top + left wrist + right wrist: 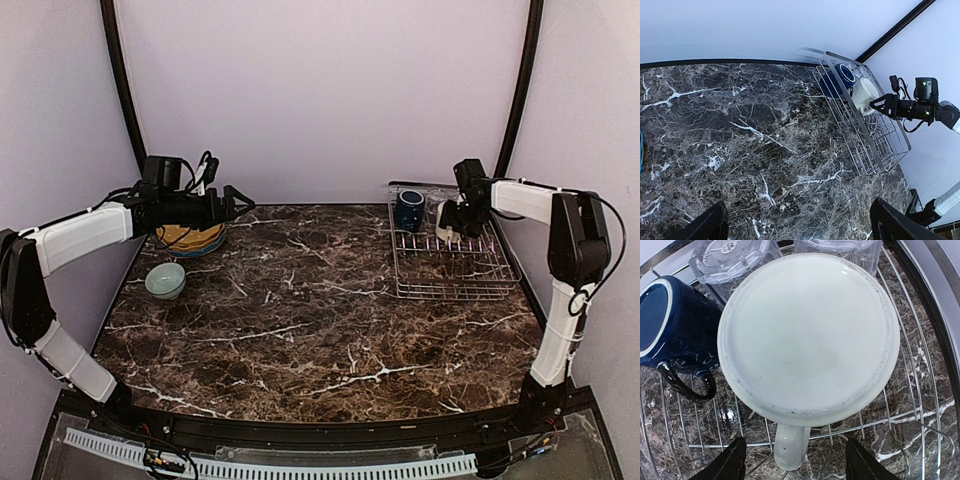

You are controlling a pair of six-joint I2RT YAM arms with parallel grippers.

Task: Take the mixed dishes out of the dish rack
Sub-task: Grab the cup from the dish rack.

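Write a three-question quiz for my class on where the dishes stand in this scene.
1. True or false: the cream mug stands upside down in the dish rack.
2. Where is the small pale bowl? A) in the dish rack. B) on the left side of the table. C) on top of the cream mug.
3. Fill the gap: the second mug, beside the cream mug in the rack, is dark ____.

Key: 1 true; 2 B; 3 blue.
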